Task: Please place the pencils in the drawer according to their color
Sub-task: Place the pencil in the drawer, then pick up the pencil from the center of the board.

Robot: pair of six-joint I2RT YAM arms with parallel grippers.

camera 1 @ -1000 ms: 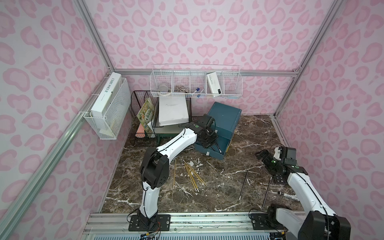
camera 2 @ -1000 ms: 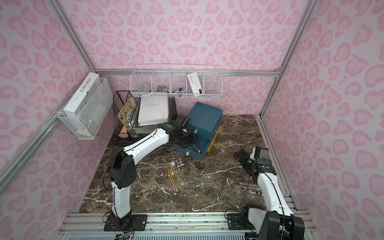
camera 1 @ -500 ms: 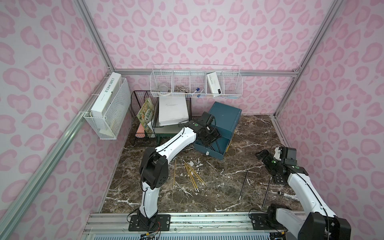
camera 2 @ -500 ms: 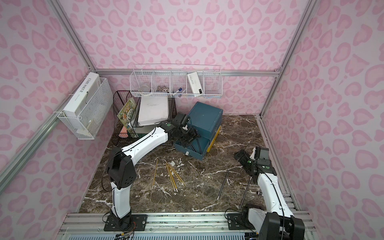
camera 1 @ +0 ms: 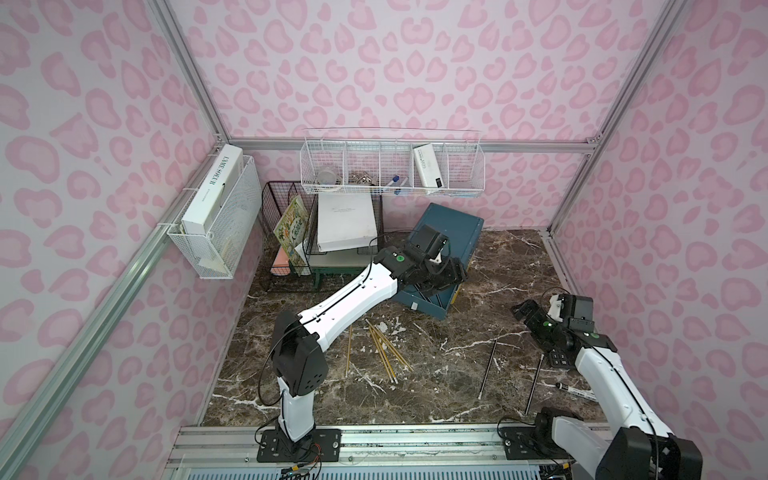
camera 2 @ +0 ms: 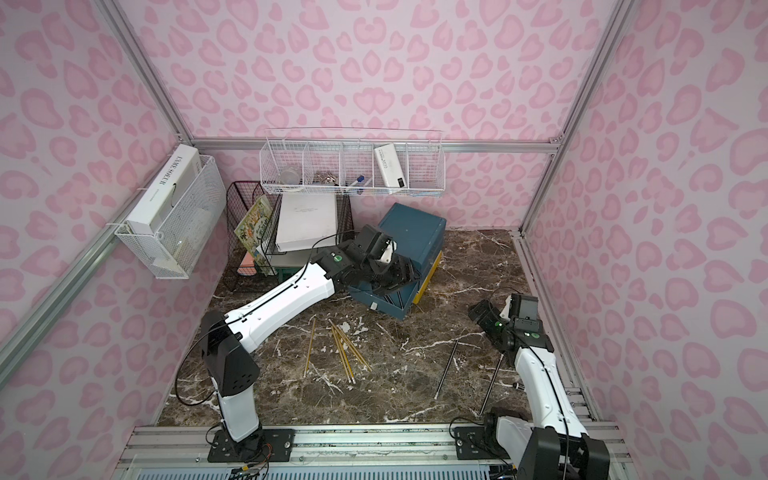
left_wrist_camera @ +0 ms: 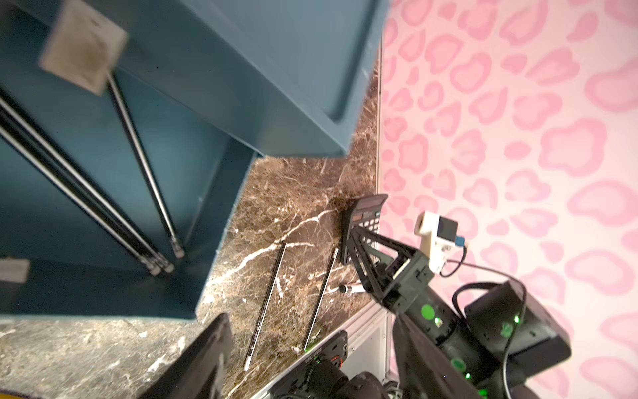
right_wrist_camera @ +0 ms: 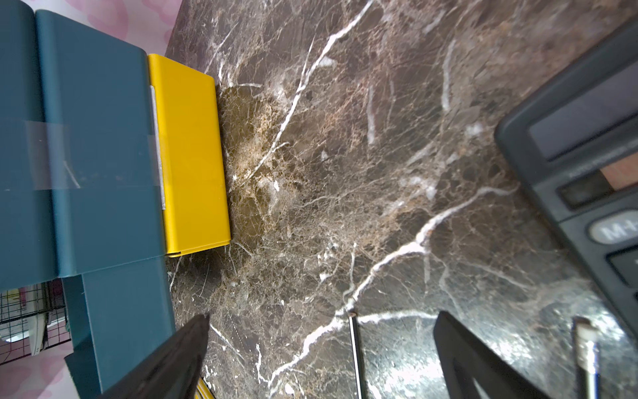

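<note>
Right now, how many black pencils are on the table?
2. One black pencil lies on the table near its middle; the other black pencil, nearer the right arm. Arms may hide more.

The brown marble table (camera 1: 511,266) holds the blue drawer box (camera 1: 455,226). Some yellow pencils (camera 1: 386,351) lie in front of the box. Two black pencils (camera 1: 488,365) lie farther from it, near a calculator (camera 1: 559,360).

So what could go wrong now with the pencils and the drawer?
The left gripper hangs open over the pulled-out teal drawer; lifting out, it might snag the cabinet above. The yellow pencils lie crossed in a heap, so grabbing one may drag others. The two black pencils lie near a calculator, which the right gripper could bump.
</note>
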